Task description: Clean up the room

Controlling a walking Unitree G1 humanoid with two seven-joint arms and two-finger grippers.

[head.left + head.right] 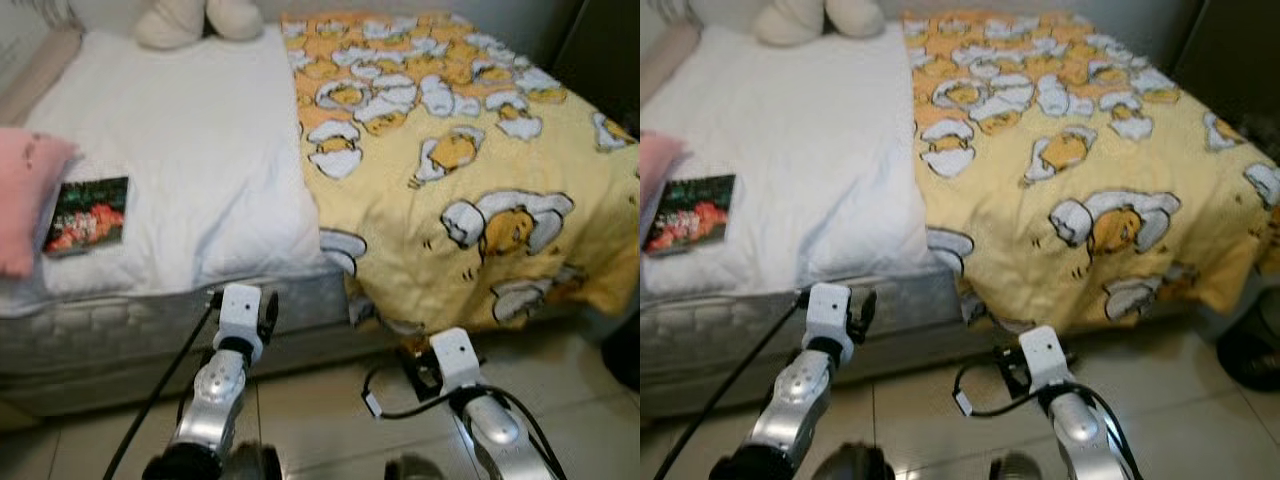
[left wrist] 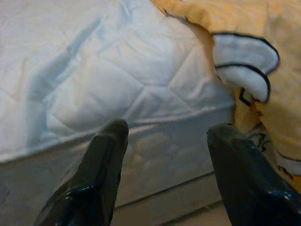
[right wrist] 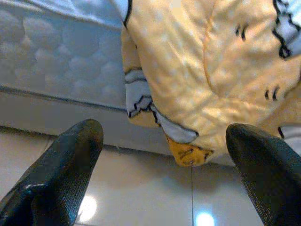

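The left pincer (image 2: 164, 141) and the right pincer (image 3: 164, 141) are hanging spread at the quilted mattress edge. A soft yellow blanket (image 1: 470, 170) is covering half the bed (image 1: 180, 150); a glossy book (image 1: 88, 214) is lying flat beside a pink pillow (image 1: 25, 195)

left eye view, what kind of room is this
Most likely a bedroom. A bed with a white quilted cover takes up most of the view, a yellow cartoon-print blanket is spread over half of it, and a pink pillow lies beside a book at its edge.

one book (image 1: 87, 214), one pink pillow (image 1: 25, 195) — one yellow blanket (image 1: 460, 150)
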